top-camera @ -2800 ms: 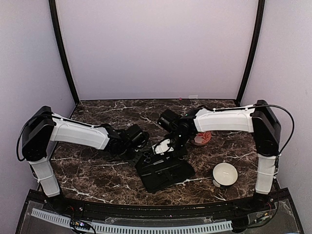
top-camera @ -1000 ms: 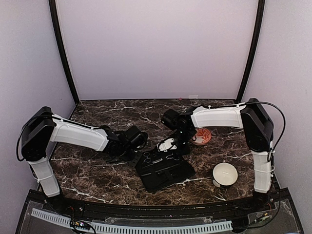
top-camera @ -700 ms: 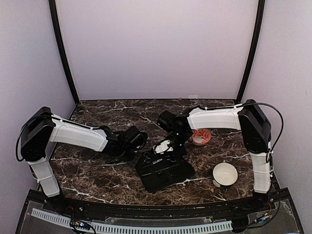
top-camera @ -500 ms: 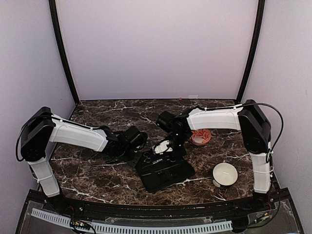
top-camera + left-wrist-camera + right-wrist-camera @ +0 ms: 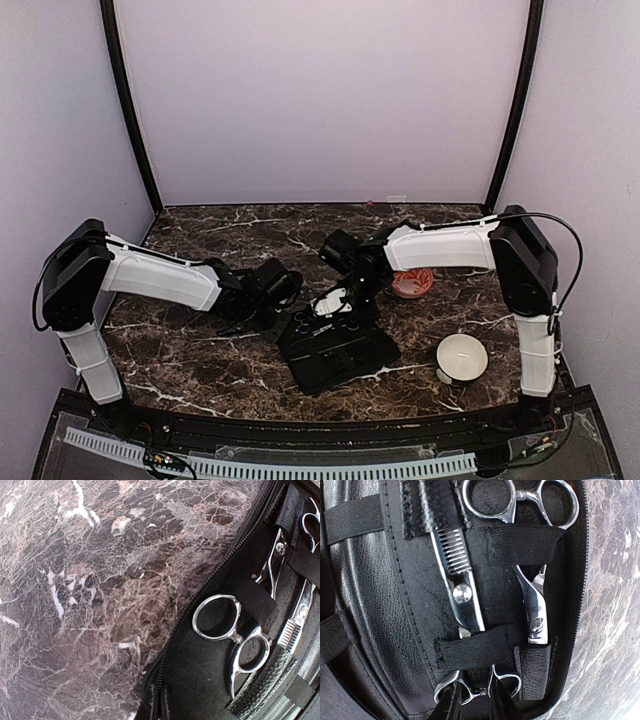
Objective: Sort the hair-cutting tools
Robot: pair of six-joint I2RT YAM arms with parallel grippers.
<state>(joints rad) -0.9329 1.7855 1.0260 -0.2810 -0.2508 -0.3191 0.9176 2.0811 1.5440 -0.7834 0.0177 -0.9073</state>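
The black case (image 5: pixel 335 350) lies open in the middle of the table. In the right wrist view two silver scissors sit under its elastic straps: thinning scissors (image 5: pixel 462 587) with their handle loops toward me, and plain scissors (image 5: pixel 532 597) with loops at the far end. My right gripper (image 5: pixel 475 705) is slightly open, and its fingers (image 5: pixel 451 704) straddle the join of the thinning scissors' loops. My left gripper (image 5: pixel 278 308) is at the case's left edge (image 5: pixel 165 680) and looks shut on it. The plain scissors' loops (image 5: pixel 232 635) also show in the left wrist view. No comb is visible.
An orange bowl (image 5: pixel 411 282) stands right of the right gripper. A white bowl (image 5: pixel 461 357) stands at the front right. The dark marble table (image 5: pixel 200 350) runs to walls at the back and sides.
My right gripper has moved slightly down over the top of the case. The left arm and the case have not moved.
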